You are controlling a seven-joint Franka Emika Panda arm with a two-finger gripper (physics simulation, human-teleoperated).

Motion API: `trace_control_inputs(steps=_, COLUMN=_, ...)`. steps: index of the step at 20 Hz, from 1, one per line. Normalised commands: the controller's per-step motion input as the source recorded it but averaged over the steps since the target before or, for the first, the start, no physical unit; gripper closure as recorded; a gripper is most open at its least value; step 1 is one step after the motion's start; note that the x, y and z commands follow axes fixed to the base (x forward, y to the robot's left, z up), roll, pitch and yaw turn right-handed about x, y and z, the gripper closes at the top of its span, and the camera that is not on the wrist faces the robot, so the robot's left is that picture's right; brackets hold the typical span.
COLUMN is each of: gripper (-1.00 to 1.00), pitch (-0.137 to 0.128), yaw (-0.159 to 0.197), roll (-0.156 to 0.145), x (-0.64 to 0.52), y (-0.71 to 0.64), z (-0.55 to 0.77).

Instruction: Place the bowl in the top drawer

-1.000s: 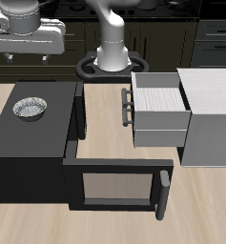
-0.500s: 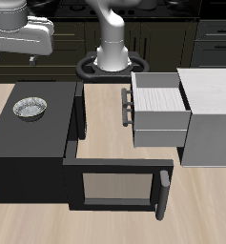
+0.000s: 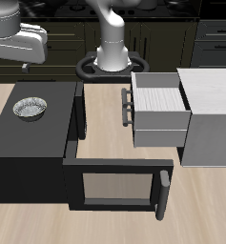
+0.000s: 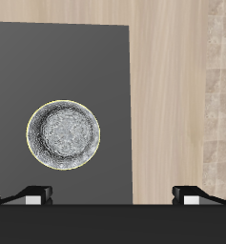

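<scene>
Silver-grey and speckled at the rim, the bowl (image 3: 30, 109) sits upright on the flat top of the black cabinet (image 3: 29, 162), well apart from the top drawer (image 3: 160, 112), which stands pulled out with its white ribbed inside bare (ready to receive it). The tool (image 4: 113, 194) hangs high above the cabinet, fingertips spread wide and holding nothing, the bowl off to one side of its line, presumably so it can descend over the rim.
</scene>
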Motion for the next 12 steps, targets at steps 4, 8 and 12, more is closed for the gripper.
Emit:
trace_control_inputs(steps=4, gripper=-1.00, pitch=-0.024, yaw=-0.034, roll=-0.027, x=0.21, y=-0.13, z=-0.02)
trace_control_inputs(steps=8, gripper=-1.00, pitch=0.021, yaw=0.004, roll=0.008, x=0.10, y=0.08, z=-0.22)
trace_control_inputs(steps=12, gripper=-1.00, pitch=0.012, yaw=-0.025, roll=-0.003, x=0.06, y=-0.03, z=-0.21)
